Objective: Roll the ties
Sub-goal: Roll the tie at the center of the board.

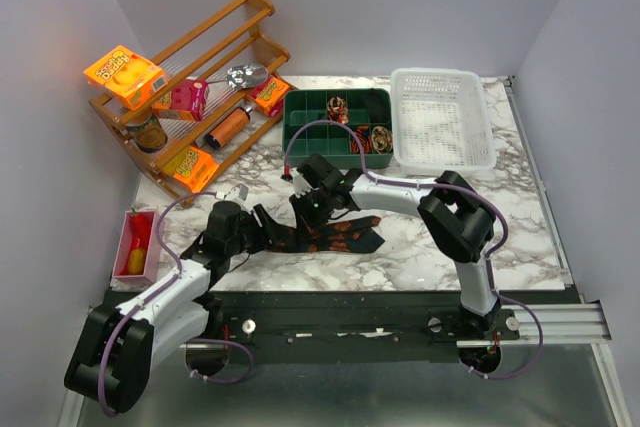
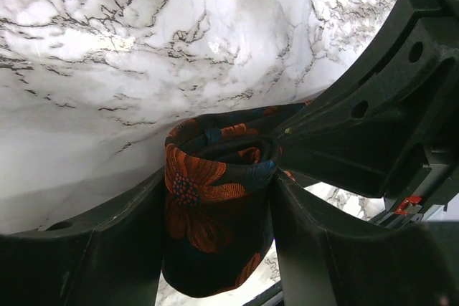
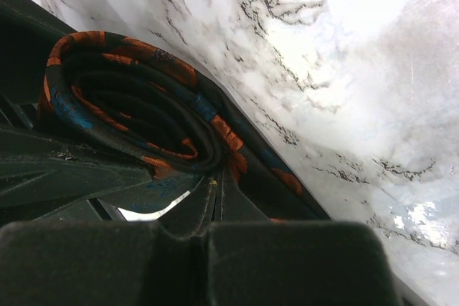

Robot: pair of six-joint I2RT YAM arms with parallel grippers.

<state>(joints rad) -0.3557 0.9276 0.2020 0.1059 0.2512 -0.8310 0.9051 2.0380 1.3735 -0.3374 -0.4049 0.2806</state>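
Seen from above, a tie (image 1: 345, 235) lies on the marble bench (image 1: 430, 237) on the near side of the green tray (image 1: 305, 137). Its loose length is stretched flat, running rightward below the tray's middle. Both arms meet over its other end, below the tray's left half, and from this height their black bodies hide the cloth there.

The left wrist view shows that hidden end. The fabric is wound into a coil (image 2: 211, 198), dark cloth with orange flowers, standing on its edge. The left tool (image 2: 215, 263) stands fairly wide, and the coil fills the gap, with a finger (image 2: 93, 249) against each side, so it is gripped. The right tool (image 2: 285, 134) comes in from the side, its tip touching the coil's upper turns.

Only the right wrist view looks at the spiral end-on. Several layers curl around one another, and the tail runs off along the bench. Here the right tool's fingers (image 3: 287, 263) are pressed together with no gap, their tip against the coil's lower turn. I cannot tell whether a layer is nipped between them.

Only the top view takes in the surroundings. Rolled ties (image 1: 338, 107) sit in the tray's compartments. A white basket (image 1: 442, 117) stands just beside the tray's right side. A wooden rack (image 1: 200, 57) holding orange packets (image 1: 122, 75) is to the tray's left. A red bin (image 1: 128, 247) is well to the left of the tray and nearer.
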